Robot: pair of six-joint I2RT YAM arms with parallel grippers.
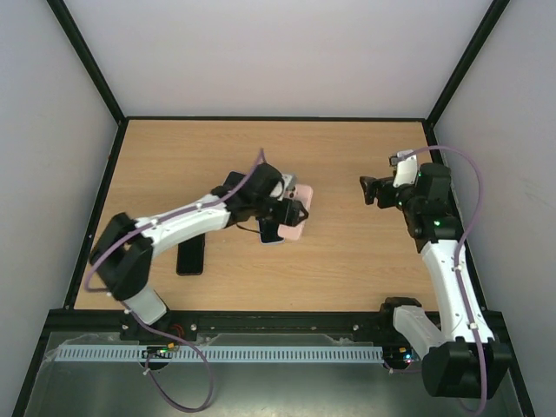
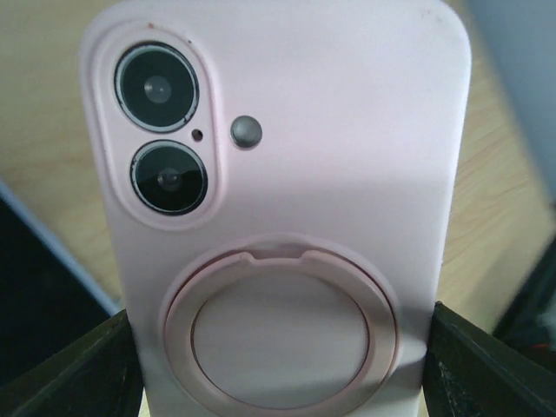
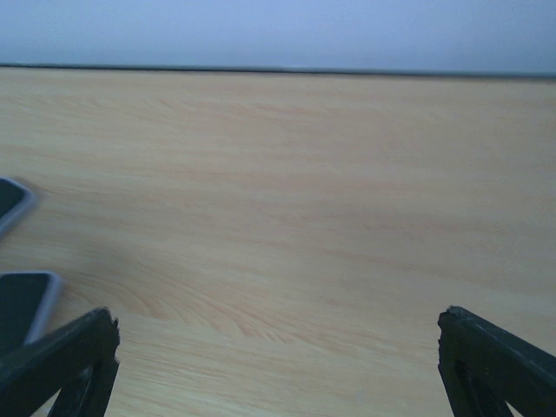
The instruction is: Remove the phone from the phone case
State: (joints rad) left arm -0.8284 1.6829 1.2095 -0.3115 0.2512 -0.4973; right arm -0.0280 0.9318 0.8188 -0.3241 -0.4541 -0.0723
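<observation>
A pink phone case (image 2: 287, 165) with a ring holder on its back fills the left wrist view. The phone's two camera lenses (image 2: 161, 130) show through its cut-out, so the phone sits inside the case. My left gripper (image 2: 282, 369) is shut on the case's long edges, one finger (image 2: 82, 373) on each side. In the top view the left gripper (image 1: 294, 213) holds the pink case (image 1: 298, 228) just above the table's middle. My right gripper (image 1: 369, 189) is open and empty, to the right of the case, its fingers (image 3: 61, 356) spread wide over bare wood.
A dark phone with a pale rim (image 1: 271, 232) lies under the left gripper; it also shows at the left edge of the right wrist view (image 3: 22, 304). A black phone (image 1: 190, 256) lies on the table near the left arm. Black frame rails edge the table.
</observation>
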